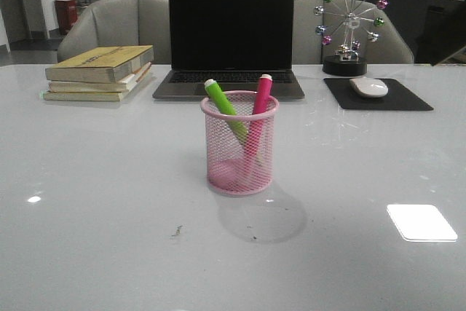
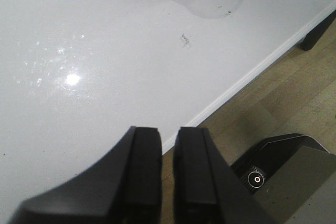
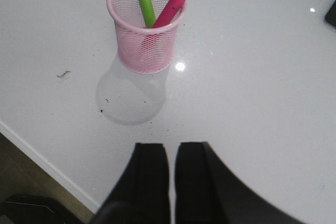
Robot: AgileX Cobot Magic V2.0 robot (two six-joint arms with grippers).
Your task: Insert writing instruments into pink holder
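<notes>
— Where have the markers ended up?

— Both are in the pink mesh pen cup [image 1: 239, 152], which stands upright on the white table [image 1: 102, 202], in front of the laptop [image 1: 231, 38]. The lime green marker [image 1: 224, 107] leans toward the left side of the rim, the magenta marker [image 1: 258, 111] toward the right; their lower ends cross inside the mesh, and each white tip pokes just above the rim.

— And the arms?

— Neither touches anything. The left gripper [image 2: 167, 137] hangs over the near table edge, fingers drawn nearly together with only a thin slit between them, holding nothing; just the base of the cup shows in its view. The right gripper [image 3: 172, 153] is the same, fingers close with a narrow gap, empty, well apart from the cup.

— Anything else on the table?

— A stack of books [image 1: 100, 72] at the back left, a white mouse [image 1: 369, 87] on a black mouse pad [image 1: 408, 100] at the right, and a little Ferris-wheel ornament [image 1: 349, 23] behind it.
</notes>
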